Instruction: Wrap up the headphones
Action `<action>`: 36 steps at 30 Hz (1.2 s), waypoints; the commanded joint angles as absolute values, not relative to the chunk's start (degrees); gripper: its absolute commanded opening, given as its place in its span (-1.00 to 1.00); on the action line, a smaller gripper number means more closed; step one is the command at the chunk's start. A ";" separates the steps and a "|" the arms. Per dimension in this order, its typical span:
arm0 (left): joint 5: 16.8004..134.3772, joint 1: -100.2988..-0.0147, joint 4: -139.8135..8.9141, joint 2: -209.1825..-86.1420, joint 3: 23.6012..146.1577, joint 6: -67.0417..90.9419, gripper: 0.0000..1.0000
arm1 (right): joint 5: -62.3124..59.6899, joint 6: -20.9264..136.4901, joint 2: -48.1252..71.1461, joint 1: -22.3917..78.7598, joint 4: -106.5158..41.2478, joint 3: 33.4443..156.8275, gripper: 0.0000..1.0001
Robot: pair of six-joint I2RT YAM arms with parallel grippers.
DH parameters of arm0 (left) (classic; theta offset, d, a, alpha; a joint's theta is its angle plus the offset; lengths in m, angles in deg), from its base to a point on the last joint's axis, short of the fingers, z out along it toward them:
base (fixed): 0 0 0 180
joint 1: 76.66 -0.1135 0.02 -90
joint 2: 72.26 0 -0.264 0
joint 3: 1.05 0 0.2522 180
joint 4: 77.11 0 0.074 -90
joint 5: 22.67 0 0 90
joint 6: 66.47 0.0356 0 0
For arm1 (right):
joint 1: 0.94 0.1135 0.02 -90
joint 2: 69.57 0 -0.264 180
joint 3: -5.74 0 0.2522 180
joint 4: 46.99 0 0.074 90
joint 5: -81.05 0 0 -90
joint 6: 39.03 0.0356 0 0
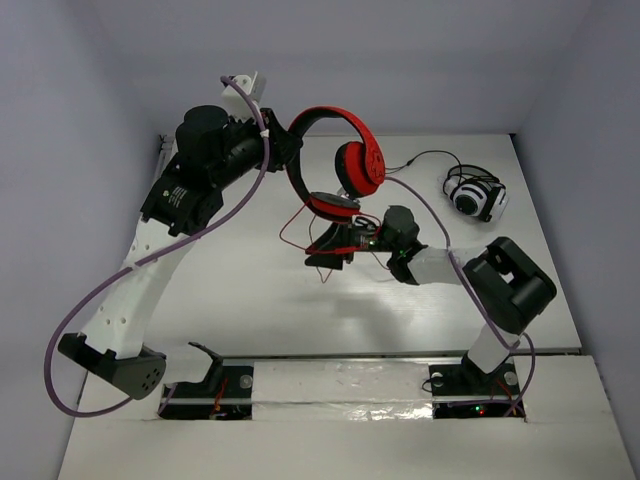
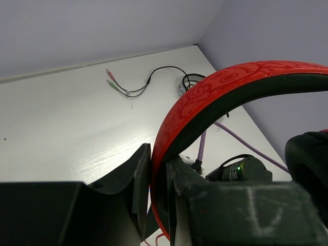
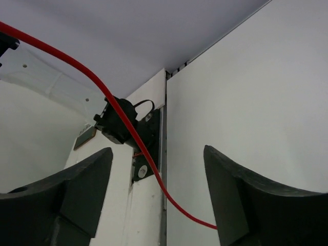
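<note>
**Red headphones held up by left gripper, right gripper spread**

Two headphones. The red headphones [image 1: 361,165] hang in the air over the table [image 1: 250,300], headband clenched in the left gripper [image 2: 157,177]. The white set [image 1: 476,196] lies at the table's far right.

Two cables. The red cable [image 3: 125,125] dangles in loops below the cups and crosses the gap of the right gripper [image 3: 159,156], whose fingers are wide apart, gripping nothing; contact unclear. The black cable [image 2: 154,76] lies on the table and ends in two plugs [image 2: 111,82].

Right gripper sits just under the lower cup. Left wrist view cuts off both cups. Red cable's end can't be made out.
</note>
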State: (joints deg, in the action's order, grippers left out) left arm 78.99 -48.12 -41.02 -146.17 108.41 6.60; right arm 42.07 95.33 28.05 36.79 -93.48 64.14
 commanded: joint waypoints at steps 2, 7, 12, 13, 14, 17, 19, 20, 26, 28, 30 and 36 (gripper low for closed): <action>80.78 -47.83 -45.95 -143.63 107.90 4.02 -1.00 | 39.74 97.20 27.64 37.99 -101.08 66.79 0.19; 80.95 -47.83 -44.63 -142.57 106.58 4.81 -1.00 | 33.69 94.39 24.31 37.99 -95.58 66.08 -0.81; 78.76 -47.83 -41.29 -140.99 104.91 7.09 -1.00 | 12.57 82.10 16.05 37.99 -77.56 67.66 -1.00; 77.88 -47.83 -40.42 -140.64 103.86 7.53 -1.00 | 8.93 80.86 14.56 37.99 -71.87 68.54 -1.00; 77.18 -47.83 -39.80 -139.94 103.33 8.40 -1.00 | 4.97 78.41 11.76 37.99 -69.73 68.72 -1.00; 75.24 -47.83 -37.77 -139.41 101.83 9.90 -1.00 | -7.87 74.89 8.05 37.99 -63.13 69.60 -1.00; 73.75 -47.83 -37.16 -139.32 100.87 10.52 -1.00 | -13.69 73.82 4.62 37.99 -60.67 69.69 -1.00; 72.87 -47.83 -37.07 -139.14 100.69 10.78 -1.00 | -14.66 73.30 3.39 37.99 -60.22 69.51 -1.00; 63.48 -47.83 -36.63 -140.10 99.99 12.80 -1.00 | -10.56 74.51 -4.69 37.99 -57.58 67.15 -1.00; 61.46 -47.83 -36.98 -140.37 99.81 12.81 -1.00 | -7.04 75.48 -5.40 37.99 -56.79 66.70 -1.00; 59.69 -47.83 -38.72 -140.81 99.29 11.59 -1.00 | -2.39 77.41 -5.50 37.99 -56.78 66.00 -1.00; 63.02 -47.83 -45.06 -142.21 100.07 7.98 -1.00 | -0.34 79.71 -2.34 40.01 -59.07 63.54 -1.00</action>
